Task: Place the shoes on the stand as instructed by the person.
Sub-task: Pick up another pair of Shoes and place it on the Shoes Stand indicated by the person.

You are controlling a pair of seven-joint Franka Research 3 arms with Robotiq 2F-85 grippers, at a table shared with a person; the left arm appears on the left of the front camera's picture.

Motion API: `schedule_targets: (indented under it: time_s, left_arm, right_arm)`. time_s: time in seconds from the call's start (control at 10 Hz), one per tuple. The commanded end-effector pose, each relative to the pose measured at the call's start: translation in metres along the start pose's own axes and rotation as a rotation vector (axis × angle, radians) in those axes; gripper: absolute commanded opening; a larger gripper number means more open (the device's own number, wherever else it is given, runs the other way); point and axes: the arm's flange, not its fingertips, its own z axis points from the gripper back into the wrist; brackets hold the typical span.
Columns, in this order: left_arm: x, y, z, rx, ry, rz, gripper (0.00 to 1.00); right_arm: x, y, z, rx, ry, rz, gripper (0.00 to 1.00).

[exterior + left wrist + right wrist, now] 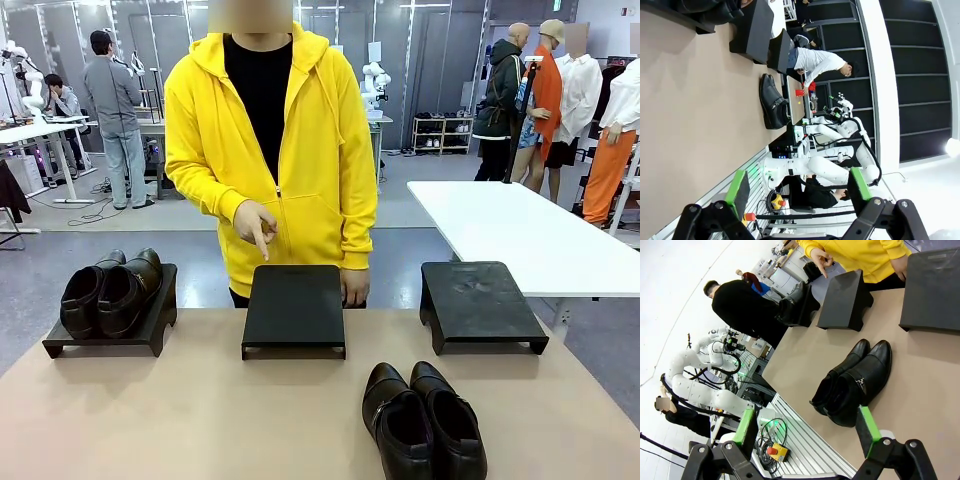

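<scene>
Right wrist view — shoes (pixel 855 382) beyond claw (pixel 805 429)

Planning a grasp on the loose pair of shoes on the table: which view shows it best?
The right wrist view: the whole loose pair lies in frame, side by side. The front view crops the pair at the heels, along the bottom edge; the left wrist view shows the pair farther off, side-on.

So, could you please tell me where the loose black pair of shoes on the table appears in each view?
Front view: black pair of shoes at the bottom, right of centre.
Left wrist view: the pair slightly above centre, left of middle.
Right wrist view: the pair near centre.
Shared landmark: the empty middle stand.
</scene>
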Motion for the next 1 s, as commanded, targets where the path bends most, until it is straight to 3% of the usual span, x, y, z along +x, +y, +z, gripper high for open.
schedule_targets:
  time_s: [0.0, 0.4, 0.6, 0.9]
  left_arm:
    - [-0.005, -0.003, -0.002, 0.001, 0.006, -0.017, 1.0]
    - [-0.005, -0.003, -0.002, 0.001, 0.006, -0.017, 1.0]
    - [-0.005, -0.003, -0.002, 0.001, 0.006, -0.017, 1.0]
    - [-0.005, -0.003, -0.002, 0.001, 0.006, -0.017, 1.0]
  right_arm:
    - [0.001, 0.001, 0.001, 0.008, -0.01, 0.02, 1.0]
    - [0.0, 0.0, 0.0, 0.0, 0.0, 0.0, 1.0]
    - [0.017, 0.047, -0.039, -0.1, 0.188, 0.035, 1.0]
    - [0.043, 0.113, -0.116, -0.249, 0.368, 0.04, 1.0]
